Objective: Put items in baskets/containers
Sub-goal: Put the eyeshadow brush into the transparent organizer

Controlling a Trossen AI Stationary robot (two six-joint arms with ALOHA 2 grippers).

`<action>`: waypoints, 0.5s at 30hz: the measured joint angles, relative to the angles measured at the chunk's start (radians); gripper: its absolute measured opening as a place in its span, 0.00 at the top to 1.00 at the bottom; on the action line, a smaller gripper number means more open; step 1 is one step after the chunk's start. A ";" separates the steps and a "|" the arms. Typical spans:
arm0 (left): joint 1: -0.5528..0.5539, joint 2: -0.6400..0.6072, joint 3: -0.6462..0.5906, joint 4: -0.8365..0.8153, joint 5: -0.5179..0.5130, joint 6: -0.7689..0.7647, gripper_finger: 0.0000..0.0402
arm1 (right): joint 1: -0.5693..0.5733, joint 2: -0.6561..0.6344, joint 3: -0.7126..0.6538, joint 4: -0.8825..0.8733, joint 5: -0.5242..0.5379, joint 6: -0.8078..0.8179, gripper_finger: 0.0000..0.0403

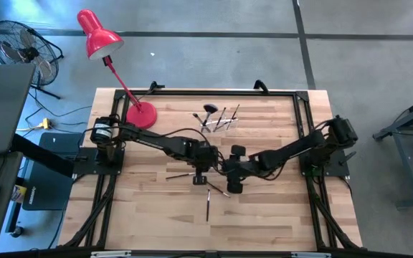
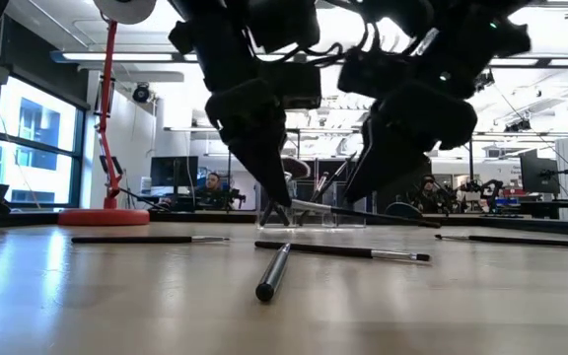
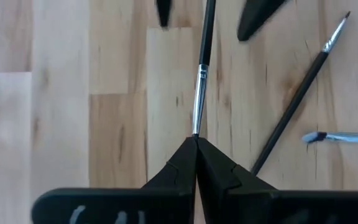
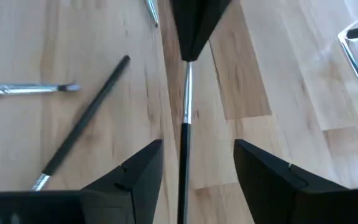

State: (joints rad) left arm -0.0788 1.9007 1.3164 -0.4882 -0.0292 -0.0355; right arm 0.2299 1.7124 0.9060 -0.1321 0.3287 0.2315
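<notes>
The left gripper (image 3: 196, 140) has its jaws clamped on the bristle tip of one brush (image 3: 200, 87), whose long axis runs straight toward the right gripper (image 4: 194, 165); those jaws stand apart around the handle (a handover, I judge). The clear holder (image 1: 217, 119) lies at twelve o'clock. On the desk (image 1: 278, 215) I count four loose brushes.

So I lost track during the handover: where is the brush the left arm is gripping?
High view: mid-table. The brush is pinched at its tip by the shut left gripper, its handle running between the right gripper's open fingers.
</notes>
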 joint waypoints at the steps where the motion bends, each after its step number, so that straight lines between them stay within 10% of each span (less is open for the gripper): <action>1: 0.000 0.000 0.001 0.001 0.000 -0.004 1.00 | -0.002 0.014 0.023 -0.030 -0.001 -0.012 0.53; 15: 0.001 0.000 0.001 -0.058 0.014 -0.053 1.00 | -0.011 0.119 0.177 -0.242 -0.024 -0.049 0.67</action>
State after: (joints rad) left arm -0.0781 1.9003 1.3174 -0.5465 -0.0147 -0.0883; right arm 0.2190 1.8317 1.0826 -0.3743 0.3049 0.1829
